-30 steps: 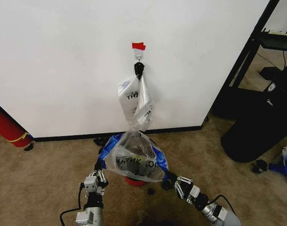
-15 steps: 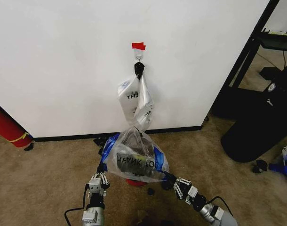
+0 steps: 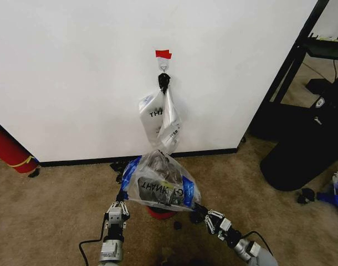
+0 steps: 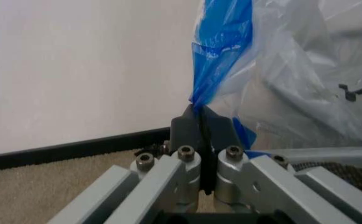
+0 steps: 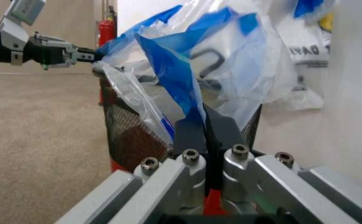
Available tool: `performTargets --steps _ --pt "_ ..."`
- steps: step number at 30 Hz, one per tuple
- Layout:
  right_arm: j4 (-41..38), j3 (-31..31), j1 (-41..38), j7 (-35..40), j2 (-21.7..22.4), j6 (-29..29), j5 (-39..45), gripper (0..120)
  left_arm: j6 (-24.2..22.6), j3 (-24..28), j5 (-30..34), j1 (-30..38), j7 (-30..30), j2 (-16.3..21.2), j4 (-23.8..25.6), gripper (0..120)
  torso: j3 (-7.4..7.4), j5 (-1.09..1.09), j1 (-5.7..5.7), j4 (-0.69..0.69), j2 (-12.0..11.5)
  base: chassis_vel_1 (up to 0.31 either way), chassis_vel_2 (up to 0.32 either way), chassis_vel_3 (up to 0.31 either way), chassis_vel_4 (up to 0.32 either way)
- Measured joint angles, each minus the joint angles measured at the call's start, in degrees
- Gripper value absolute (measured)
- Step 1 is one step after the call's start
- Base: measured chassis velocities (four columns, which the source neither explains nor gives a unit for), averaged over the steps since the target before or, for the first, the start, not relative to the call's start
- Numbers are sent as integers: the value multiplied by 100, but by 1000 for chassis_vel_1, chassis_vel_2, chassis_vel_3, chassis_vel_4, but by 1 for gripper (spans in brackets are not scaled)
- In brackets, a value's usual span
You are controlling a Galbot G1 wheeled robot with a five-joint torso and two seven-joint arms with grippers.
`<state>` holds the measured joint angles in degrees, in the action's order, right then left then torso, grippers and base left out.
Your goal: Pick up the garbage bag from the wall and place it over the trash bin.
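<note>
The garbage bag [image 3: 160, 185], crinkly translucent plastic with blue patches and black print, is spread over the black mesh trash bin, whose red base [image 3: 160, 213] peeks out below. My left gripper [image 3: 121, 198] is shut on the bag's blue edge [image 4: 221, 56] at the bin's left side. On the right side my right gripper [image 3: 200, 210] is shut on another blue fold [image 5: 177, 79], beside the mesh wall [image 5: 131, 135]. In the right wrist view the left gripper [image 5: 89, 55] shows across the bin. Behind it, the wall [image 3: 75, 83] carries a hook [image 3: 164, 67] and red tape [image 3: 163, 54].
A white "THANK YOU" bag [image 3: 160, 119] hangs from the hook just above the bin. A large glossy black bin [image 3: 302, 149] and a black shelf frame [image 3: 293, 61] stand to the right. A red cylinder [image 3: 8, 147] leans at the left. Small debris lies on the carpet [image 3: 307, 195].
Both grippers have moved lower, still holding the bag's edges. The bag has settled lower over the bin.
</note>
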<state>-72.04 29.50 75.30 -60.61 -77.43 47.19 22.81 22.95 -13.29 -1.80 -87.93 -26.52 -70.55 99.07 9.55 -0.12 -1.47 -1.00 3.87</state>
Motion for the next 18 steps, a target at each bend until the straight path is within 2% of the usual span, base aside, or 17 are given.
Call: performTargets --steps 10,18 --pt "-234 -49 99 -110 15 -3 138 0 -152 -63 -69 -23 7 214 367 0 0 0 0 -1 0 0 0 0 0" --pt "-83 -50 162 -299 -2 -5 100 0 -109 -97 -259 -8 61 382 84 0 0 0 0 -1 0 0 0 0 0"
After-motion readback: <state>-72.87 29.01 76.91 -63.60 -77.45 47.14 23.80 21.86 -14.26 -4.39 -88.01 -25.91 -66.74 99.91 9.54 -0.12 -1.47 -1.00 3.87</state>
